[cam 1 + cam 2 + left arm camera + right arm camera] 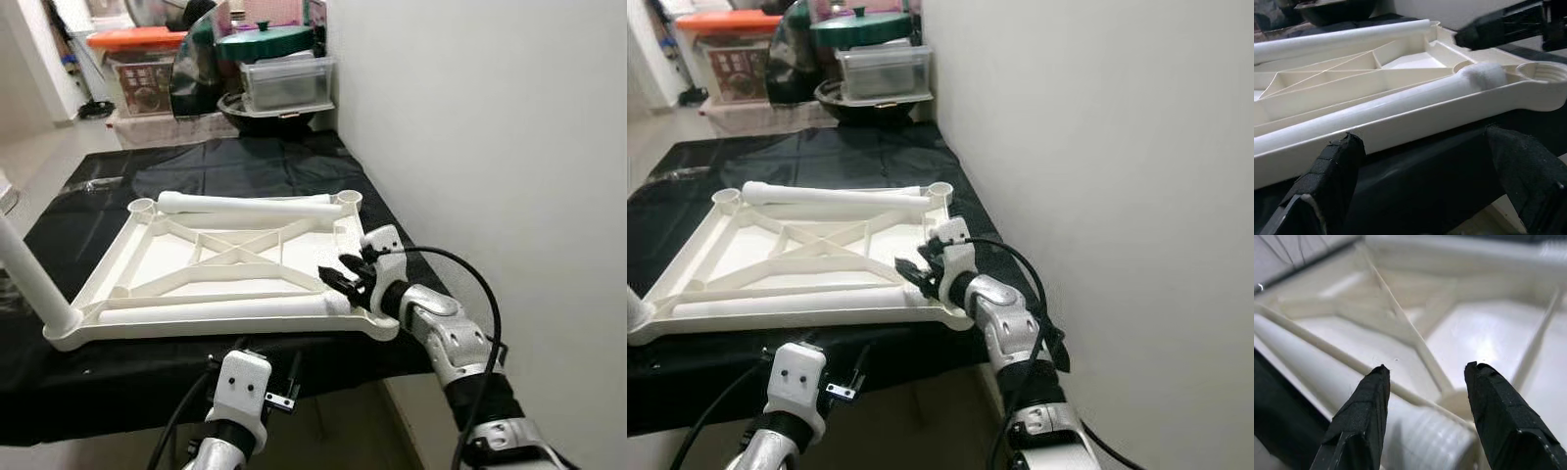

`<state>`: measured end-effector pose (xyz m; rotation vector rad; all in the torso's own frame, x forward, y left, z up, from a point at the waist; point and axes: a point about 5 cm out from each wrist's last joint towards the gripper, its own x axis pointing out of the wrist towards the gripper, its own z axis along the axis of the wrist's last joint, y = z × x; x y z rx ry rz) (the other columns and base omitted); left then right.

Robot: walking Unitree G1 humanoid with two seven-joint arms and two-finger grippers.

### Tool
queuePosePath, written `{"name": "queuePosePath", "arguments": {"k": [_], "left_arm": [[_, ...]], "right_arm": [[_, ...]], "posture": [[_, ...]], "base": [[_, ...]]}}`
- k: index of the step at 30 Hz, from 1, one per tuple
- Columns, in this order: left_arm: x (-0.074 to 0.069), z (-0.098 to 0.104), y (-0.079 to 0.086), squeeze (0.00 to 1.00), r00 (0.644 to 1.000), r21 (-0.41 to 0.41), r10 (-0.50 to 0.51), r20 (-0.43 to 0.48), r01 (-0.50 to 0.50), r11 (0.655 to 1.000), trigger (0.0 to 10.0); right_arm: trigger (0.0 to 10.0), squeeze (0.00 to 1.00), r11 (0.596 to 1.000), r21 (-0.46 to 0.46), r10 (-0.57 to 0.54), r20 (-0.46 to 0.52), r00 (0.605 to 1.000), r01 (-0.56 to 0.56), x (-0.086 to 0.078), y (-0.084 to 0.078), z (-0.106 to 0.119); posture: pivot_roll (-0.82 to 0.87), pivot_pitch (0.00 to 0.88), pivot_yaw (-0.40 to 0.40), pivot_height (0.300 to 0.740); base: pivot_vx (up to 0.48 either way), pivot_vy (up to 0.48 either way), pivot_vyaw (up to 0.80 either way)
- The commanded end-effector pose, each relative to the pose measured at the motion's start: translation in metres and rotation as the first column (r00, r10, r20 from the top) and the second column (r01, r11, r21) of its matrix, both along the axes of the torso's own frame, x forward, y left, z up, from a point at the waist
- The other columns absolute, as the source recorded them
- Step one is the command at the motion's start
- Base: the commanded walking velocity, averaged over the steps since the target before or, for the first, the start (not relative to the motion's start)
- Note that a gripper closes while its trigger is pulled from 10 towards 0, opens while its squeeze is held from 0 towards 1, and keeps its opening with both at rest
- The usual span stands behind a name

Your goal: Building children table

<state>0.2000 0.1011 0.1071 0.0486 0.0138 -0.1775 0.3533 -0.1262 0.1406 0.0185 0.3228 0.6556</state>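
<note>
Fingers of the right gripper [345, 275] are held apart over the leg [225, 310]; a centred, square grip is needed.

The upright table leg [29, 279] is cut off by the frame's left edge.

Soft, even indoor light fills the head views, which are sharp. The glossy white plastic table top [225, 264] shows mild sheen against the crinkled black cloth [245, 162], itself catching pale glints. In the right wrist view the table top is blurred and glaring, the close black fingertips [1359, 416] sharp-edged.
</note>
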Motion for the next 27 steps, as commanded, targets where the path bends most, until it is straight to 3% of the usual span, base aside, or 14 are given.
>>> {"name": "queuePosePath", "arguments": {"k": [1,11,15,19,27], "left_arm": [[-0.002,-0.001,0.000,0.00,1.000,0.001,0.001,-0.013,-0.001,1.000,10.0],[-0.006,-0.001,0.000,0.00,1.000,-0.005,-0.001,-0.021,0.001,1.000,10.0],[-0.006,-0.002,0.000,0.00,1.000,-0.007,-0.002,-0.025,0.002,1.000,10.0],[-0.005,-0.002,0.000,0.00,1.000,-0.009,-0.007,-0.026,0.006,1.000,10.0],[-0.003,-0.003,0.001,0.00,1.000,-0.004,-0.010,-0.027,0.010,1.000,10.0]], "right_arm": [[10.0,0.00,0.999,0.029,-0.011,-0.071,0.997,0.013,0.005,-0.006,0.004],[10.0,0.00,0.986,0.133,-0.066,-0.216,0.974,0.097,0.017,-0.032,0.016],[10.0,0.00,0.980,0.195,0.019,-0.291,0.957,0.040,0.011,-0.041,0.020],[10.0,0.00,0.947,0.319,0.078,-0.369,0.926,0.047,0.004,-0.059,0.026],[10.0,0.00,0.929,0.350,0.062,-0.466,0.882,0.119,-0.002,-0.075,0.021]], "posture": [[-0.05,0.046,-0.025,0.740],[-0.05,0.052,-0.021,0.740],[-0.05,0.050,-0.022,0.740],[-0.06,0.040,-0.017,0.740],[-0.07,0.033,-0.012,0.740]], "base": [[0.000,0.000,0.00],[0.000,0.000,0.00],[0.000,0.000,0.00],[0.000,0.000,0.00],[0.000,0.000,0.00]]}}
